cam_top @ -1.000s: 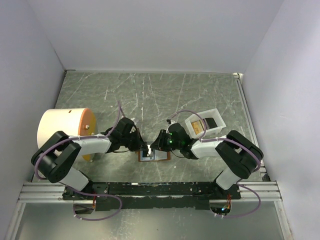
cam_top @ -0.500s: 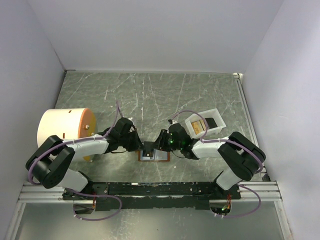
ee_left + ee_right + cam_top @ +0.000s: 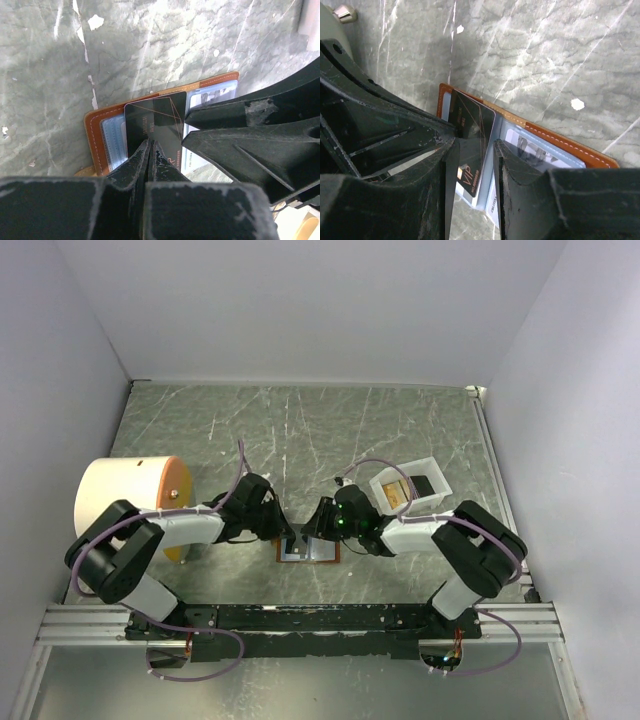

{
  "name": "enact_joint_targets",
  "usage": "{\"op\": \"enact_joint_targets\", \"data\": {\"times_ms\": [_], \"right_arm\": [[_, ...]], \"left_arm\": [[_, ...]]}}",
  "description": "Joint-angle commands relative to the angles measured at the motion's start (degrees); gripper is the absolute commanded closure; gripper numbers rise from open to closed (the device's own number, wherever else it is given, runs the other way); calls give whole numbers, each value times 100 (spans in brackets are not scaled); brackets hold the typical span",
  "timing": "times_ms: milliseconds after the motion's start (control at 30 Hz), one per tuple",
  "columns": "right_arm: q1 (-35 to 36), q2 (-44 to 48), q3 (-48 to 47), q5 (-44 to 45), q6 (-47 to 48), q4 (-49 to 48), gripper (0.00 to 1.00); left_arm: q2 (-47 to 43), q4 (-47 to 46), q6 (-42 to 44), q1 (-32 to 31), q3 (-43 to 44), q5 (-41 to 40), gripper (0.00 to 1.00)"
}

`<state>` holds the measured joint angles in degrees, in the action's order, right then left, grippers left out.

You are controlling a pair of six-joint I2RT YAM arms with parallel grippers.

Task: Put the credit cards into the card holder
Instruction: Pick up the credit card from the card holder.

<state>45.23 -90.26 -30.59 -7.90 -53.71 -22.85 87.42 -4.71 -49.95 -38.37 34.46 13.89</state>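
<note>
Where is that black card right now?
Seen from the left wrist, the black card is under the tips of the shut left gripper, lying over the open card holder.

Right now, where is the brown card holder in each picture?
Top view: card holder low centre of the picture.
Left wrist: card holder mid-frame, lying open.
Right wrist: card holder centre to right, brown edge slanting.
Shared landmark: the black card lying on it, clear in both wrist views.

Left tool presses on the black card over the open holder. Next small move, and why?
Probably ease the left tool forward, sliding the black card deeper into the card holder: it is pressed on its face by the shut left tips, mostly exposed over the blue lining, and the right tool stands open astride it.
</note>
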Motion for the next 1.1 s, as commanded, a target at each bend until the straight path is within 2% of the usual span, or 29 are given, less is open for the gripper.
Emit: {"op": "enact_joint_targets", "data": {"times_ms": [0,200,400,533,767,1067], "right_arm": [[17,-241,-155,196,92,-121,66],[20,-452,-343,376,67,-106,65],[13,-454,-259,309,12,-171,66],[16,-330,-184,349,18,-140,67],[13,-252,-184,376,19,-94,67],[16,-240,-231,381,6,-94,67]], "left_arm": [[169,-61,56,23,18,20,93],[102,-150,9,24,-40,56,93],[-542,812,79,25,139,-283,91],[-1165,1131,-12,19,-104,-259,86],[-1235,731,-79,17,-418,199,76],[-819,114,-46,14,-407,312,74]]}}
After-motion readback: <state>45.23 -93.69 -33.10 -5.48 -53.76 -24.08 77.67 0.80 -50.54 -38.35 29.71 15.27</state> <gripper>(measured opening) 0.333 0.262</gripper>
